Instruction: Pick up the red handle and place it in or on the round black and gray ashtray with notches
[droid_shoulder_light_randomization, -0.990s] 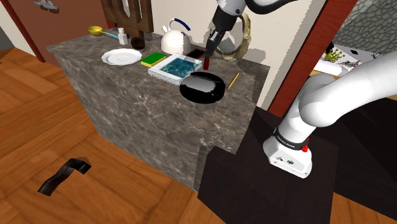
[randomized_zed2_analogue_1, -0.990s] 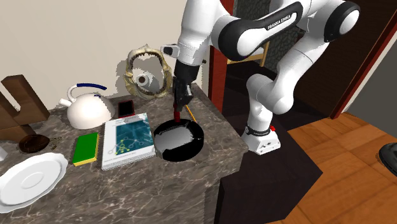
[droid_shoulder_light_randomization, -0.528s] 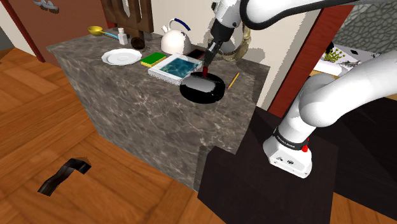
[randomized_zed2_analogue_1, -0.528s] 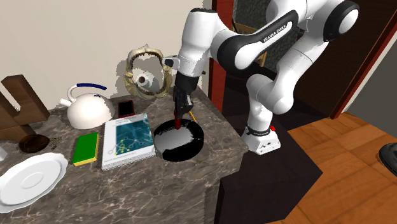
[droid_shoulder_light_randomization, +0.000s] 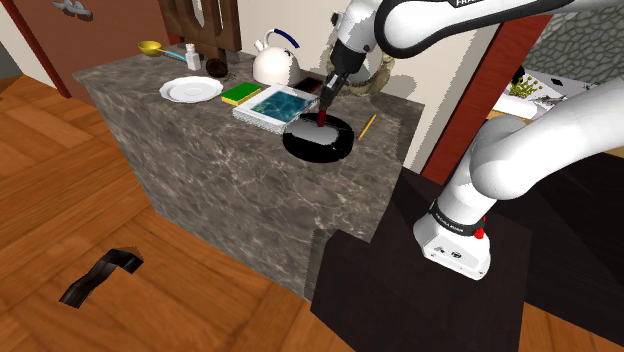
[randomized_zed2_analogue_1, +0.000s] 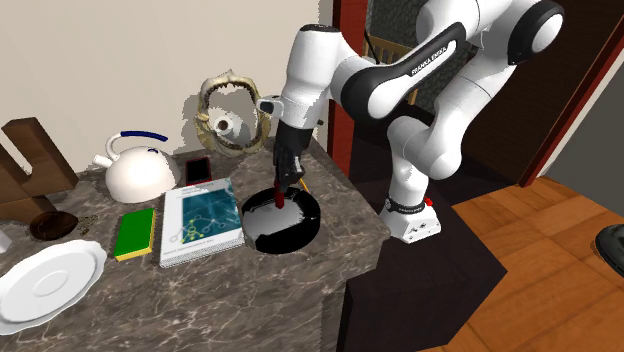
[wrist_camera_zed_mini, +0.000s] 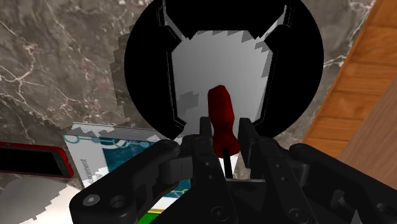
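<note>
The fingers (wrist_camera_zed_mini: 205, 132) pinch the red handle (wrist_camera_zed_mini: 221, 113) upright over the grey middle of the black ashtray (wrist_camera_zed_mini: 141, 63). The ashtray rests on the bench (droid_shoulder_light_randomization: 200, 150), just beside a book (droid_shoulder_light_randomization: 272, 104).

A dark marbled worktop (droid_shoulder_light_randomization: 190, 135) carries a teal-covered book (droid_shoulder_light_randomization: 268, 106). Just beside the book, at the shoulder view's right, lies a round black ashtray (droid_shoulder_light_randomization: 300, 148). At its left lies a green-yellow sponge (droid_shoulder_light_randomization: 240, 93), then a white plate (droid_shoulder_light_randomization: 191, 89). Behind the book stand a white kettle (droid_shoulder_light_randomization: 270, 68) and a red phone (randomized_zed2_analogue_1: 197, 169).
</note>
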